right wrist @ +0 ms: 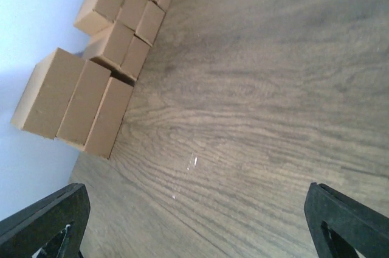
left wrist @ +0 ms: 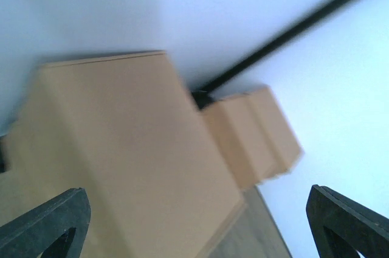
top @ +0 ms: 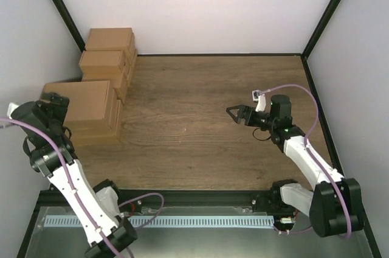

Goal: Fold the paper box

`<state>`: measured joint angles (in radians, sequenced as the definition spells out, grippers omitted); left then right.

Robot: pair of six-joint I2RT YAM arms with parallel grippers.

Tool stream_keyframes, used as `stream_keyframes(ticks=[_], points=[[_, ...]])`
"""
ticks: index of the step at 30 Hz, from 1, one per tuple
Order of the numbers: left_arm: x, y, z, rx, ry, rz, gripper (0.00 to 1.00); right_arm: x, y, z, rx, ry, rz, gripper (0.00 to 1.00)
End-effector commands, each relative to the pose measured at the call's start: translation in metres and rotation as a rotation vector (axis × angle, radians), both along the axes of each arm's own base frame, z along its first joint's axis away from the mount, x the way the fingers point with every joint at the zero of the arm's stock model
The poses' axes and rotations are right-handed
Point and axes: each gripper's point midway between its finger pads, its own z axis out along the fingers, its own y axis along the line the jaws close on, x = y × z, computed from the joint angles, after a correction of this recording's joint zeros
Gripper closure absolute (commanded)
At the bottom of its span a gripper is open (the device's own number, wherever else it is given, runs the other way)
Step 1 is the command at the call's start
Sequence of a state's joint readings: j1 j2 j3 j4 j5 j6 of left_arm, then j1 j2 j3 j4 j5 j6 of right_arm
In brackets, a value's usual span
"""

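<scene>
**A:** Where's the box?

**B:** Far left. The wide brown box (top: 82, 103) lies against the left wall, just in front of the smaller cartons (top: 109, 40). The left wrist view shows a flat panel with straight edges. I see no fold made. It seems to sit on more brown layers, but I can't tell if those are separate sheets.

**A:** Grippers?

**B:** The left gripper (top: 55, 101) is spread wide over the box's left end. I can't tell if it's touching. The right gripper (top: 236, 114) is also wide and holds nothing. It hangs over the bare table (top: 182, 139), well apart from the box.

**A:** Step?

**B:** My read is fetching the box.
- Come in low at a free edge, so only the top panel goes between the fingers and not what's under it.
- Close on the panel itself, not on a crease or tab.
- Pull it toward mid-table, where your right arm can reach it.
- Your left arm is tight to the wall, so keep the swing small.
- Don't clip the cartons.
</scene>
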<state>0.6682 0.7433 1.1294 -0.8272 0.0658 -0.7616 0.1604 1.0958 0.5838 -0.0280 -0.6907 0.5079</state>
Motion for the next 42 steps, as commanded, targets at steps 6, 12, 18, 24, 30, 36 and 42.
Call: stream_keyframes(ticks=[6, 12, 18, 24, 30, 36, 42], points=[[0.075, -0.081, 0.066, 0.231, -0.149, -0.510, 0.00, 0.013, -0.022, 0.052, -0.047, -0.171, -0.150, 0.00], [0.107, -0.128, 0.059, 0.331, -0.161, -0.686, 0.01, 0.028, -0.055, 0.067, -0.122, -0.209, -0.364, 0.00], [0.126, -0.200, 0.036, 0.400, -0.203, -0.845, 0.00, 0.027, -0.086, 0.097, -0.136, -0.420, -0.541, 0.00], [0.137, -0.266, -0.005, 0.660, -0.192, -0.958, 0.00, 0.032, -0.072, 0.092, -0.293, -0.597, -0.409, 0.00], [0.146, -0.249, -0.063, 0.799, -0.149, -0.855, 0.00, 0.033, -0.055, 0.082, -0.346, -0.783, -0.296, 0.00], [0.165, -0.202, -0.126, 0.799, 0.000, -0.759, 0.00, 0.055, -0.082, 0.041, -0.495, -0.776, -0.418, 0.00], [0.176, -0.163, -0.162, 0.806, 0.065, -0.733, 0.00, 0.071, -0.108, 0.019, -0.511, -0.741, -0.471, 0.00]])
